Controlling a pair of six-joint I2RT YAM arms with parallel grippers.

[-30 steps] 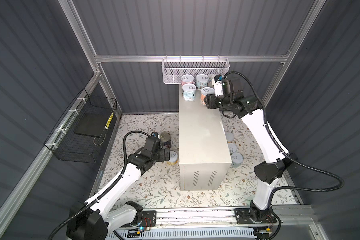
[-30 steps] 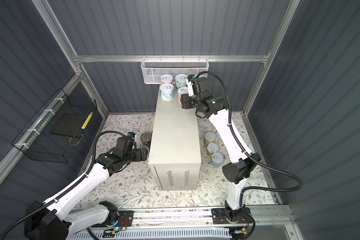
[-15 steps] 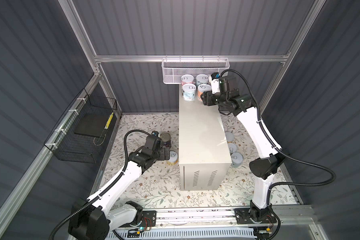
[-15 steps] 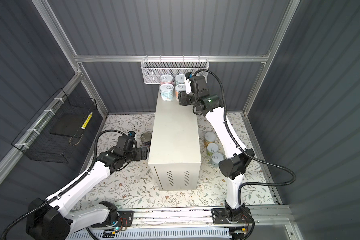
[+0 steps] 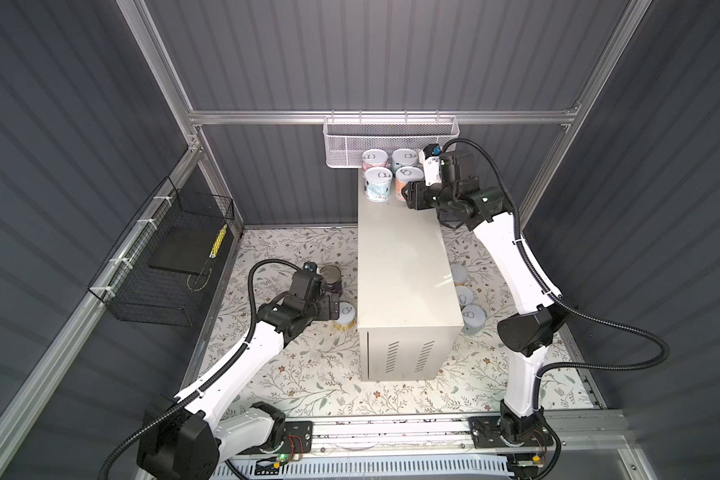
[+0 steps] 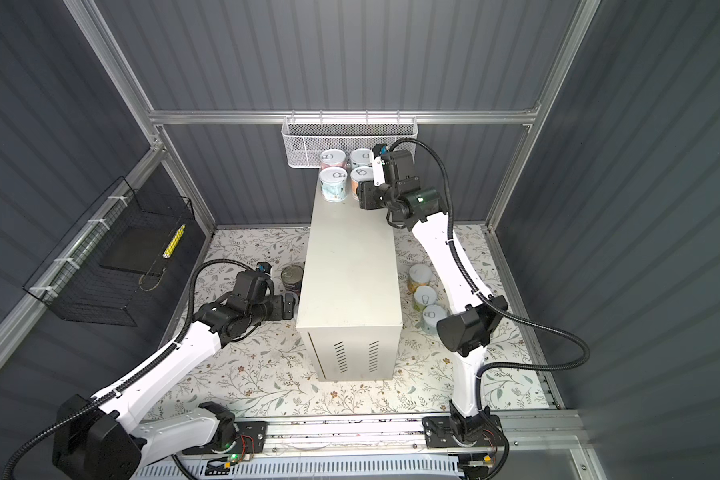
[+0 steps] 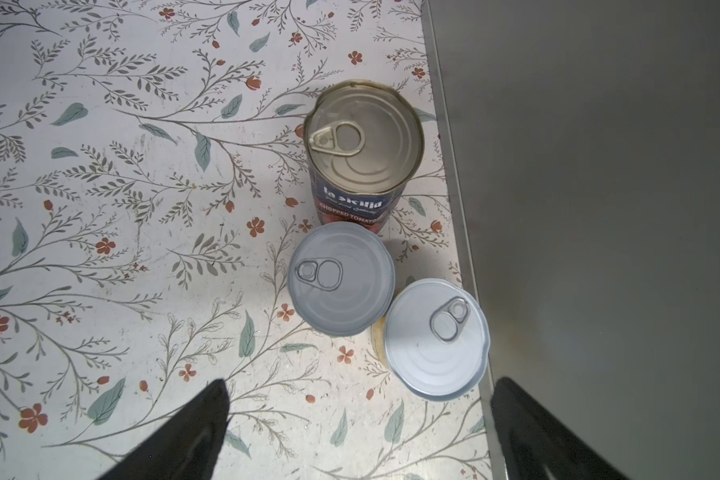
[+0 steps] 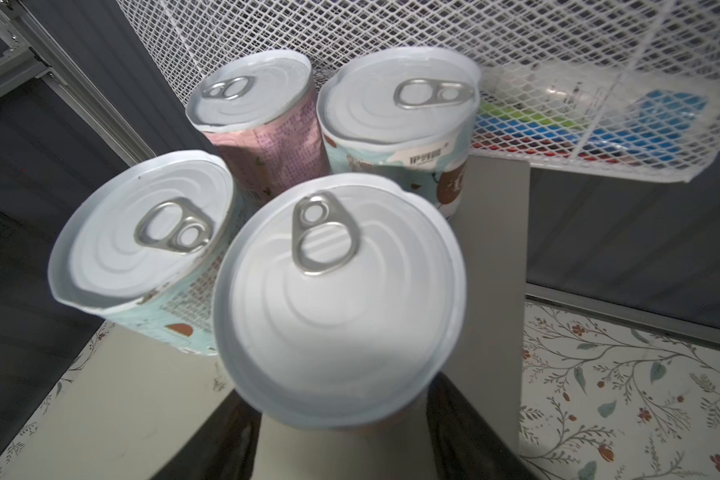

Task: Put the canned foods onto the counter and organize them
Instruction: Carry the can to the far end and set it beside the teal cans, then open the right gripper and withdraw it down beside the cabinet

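Observation:
The counter is the cream cabinet, seen in both top views. At its far end stand a pink tin, a blue tin and a teal tin. My right gripper is part open at an orange tin beside them. In the right wrist view that tin fills the space between the fingers. My left gripper hangs open over the floor near a yellow tin, a small tin and the dark-blue tomato can.
A white mesh basket hangs just behind the tins on the counter. Three more tins stand on the floor to the right of the counter. A black wire basket is fixed to the left wall. The counter's side wall runs right next to the left gripper.
My right gripper has moved the orange tin a little further back and left, next to the teal tin. The left gripper has barely shifted.

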